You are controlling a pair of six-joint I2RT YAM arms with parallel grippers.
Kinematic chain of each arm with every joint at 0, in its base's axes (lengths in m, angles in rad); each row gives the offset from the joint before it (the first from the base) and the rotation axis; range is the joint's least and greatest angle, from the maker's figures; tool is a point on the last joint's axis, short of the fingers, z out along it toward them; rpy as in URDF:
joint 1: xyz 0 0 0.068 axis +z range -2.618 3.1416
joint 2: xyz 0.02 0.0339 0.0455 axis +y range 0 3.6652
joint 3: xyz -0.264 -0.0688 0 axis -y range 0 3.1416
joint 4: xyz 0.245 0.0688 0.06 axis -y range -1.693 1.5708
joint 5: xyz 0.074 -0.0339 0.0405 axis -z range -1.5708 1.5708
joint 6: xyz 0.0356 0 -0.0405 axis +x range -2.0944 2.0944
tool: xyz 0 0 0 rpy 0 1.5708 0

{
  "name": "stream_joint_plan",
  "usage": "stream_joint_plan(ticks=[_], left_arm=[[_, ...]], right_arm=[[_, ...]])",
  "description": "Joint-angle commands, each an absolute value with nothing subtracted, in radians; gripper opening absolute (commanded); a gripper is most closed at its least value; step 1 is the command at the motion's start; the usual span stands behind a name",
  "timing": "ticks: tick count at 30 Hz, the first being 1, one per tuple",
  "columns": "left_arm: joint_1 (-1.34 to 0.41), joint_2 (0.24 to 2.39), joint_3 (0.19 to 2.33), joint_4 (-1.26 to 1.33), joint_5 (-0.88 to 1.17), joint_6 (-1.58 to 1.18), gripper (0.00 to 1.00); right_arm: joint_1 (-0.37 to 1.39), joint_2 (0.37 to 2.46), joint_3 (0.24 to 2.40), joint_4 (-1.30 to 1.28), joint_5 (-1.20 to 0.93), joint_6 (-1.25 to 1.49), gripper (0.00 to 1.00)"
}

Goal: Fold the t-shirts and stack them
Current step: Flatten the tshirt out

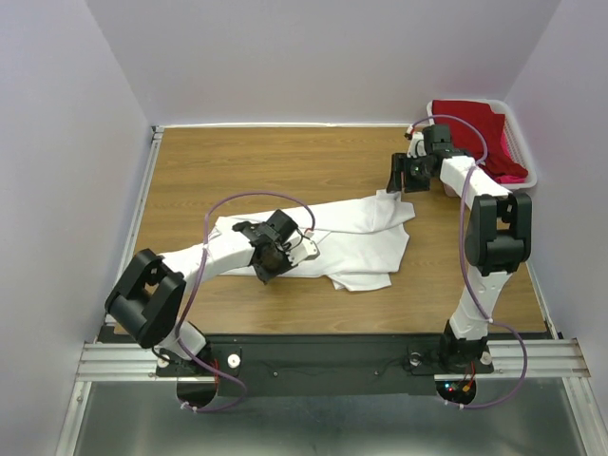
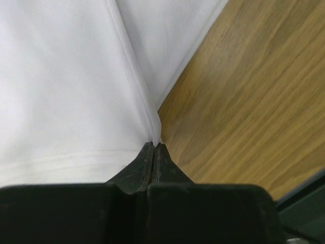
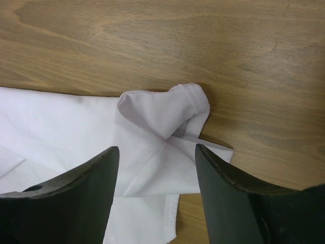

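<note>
White cotton t-shirt point(image 1: 366, 237) looks limp and light, best gripped at hems: left claw point(image 2: 154, 146) is pinched shut on its edge, right claw point(image 3: 156, 148) hovers open above a bunched corner.

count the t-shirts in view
3: a white t-shirt spread on the table, a red t-shirt and a pink t-shirt bunched in the far-right basket. More may lie hidden beneath those.

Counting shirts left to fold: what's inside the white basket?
The basket holds a deep red shirt and some bright pink cloth at its near side; anything beneath is covered.
</note>
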State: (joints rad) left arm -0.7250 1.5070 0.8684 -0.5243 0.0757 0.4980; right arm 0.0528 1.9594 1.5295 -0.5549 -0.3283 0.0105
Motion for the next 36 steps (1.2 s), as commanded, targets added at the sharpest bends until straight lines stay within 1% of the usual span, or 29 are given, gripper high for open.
stream_joint_plan(ticks=[1,6,15,20,22,24,25,26,27,30,36], left_arm=[[-0.729,1.395,0.951,-0.636,0.072,0.523,0.0],[-0.729,1.327,1.035,-0.712,0.064,0.541,0.0],[-0.701,1.31,1.049,-0.722,0.035,0.564,0.0],[-0.651,1.293,1.084,-0.727,0.028,0.584,0.0],[-0.62,1.293,1.1,-0.727,0.026,0.592,0.0],[-0.589,1.29,1.114,-0.723,0.029,0.598,0.0],[-0.58,1.29,1.117,-0.723,0.028,0.601,0.0],[-0.569,1.289,1.124,-0.719,0.028,0.601,0.0],[-0.558,1.29,1.127,-0.712,0.028,0.604,0.0],[-0.508,1.292,1.15,-0.71,0.046,0.612,0.0],[-0.408,1.29,1.21,-0.729,0.087,0.641,0.0]], right_arm=[[0.046,1.954,1.542,-0.548,-0.313,-0.023,0.68],[0.046,1.959,1.568,-0.554,-0.333,-0.018,0.7],[0.049,2.026,1.621,-0.572,-0.471,0.031,0.7],[0.049,2.072,1.635,-0.577,-0.469,0.025,0.7],[0.049,2.091,1.64,-0.581,-0.474,0.025,0.66],[0.049,2.102,1.64,-0.581,-0.483,0.025,0.57],[0.049,2.102,1.64,-0.583,-0.492,0.026,0.49],[0.049,2.095,1.641,-0.583,-0.495,0.028,0.33],[0.049,2.091,1.643,-0.584,-0.494,0.026,0.24],[0.048,2.039,1.651,-0.587,-0.486,0.023,0.01],[0.005,1.922,1.678,-0.609,-0.488,0.018,0.01]])
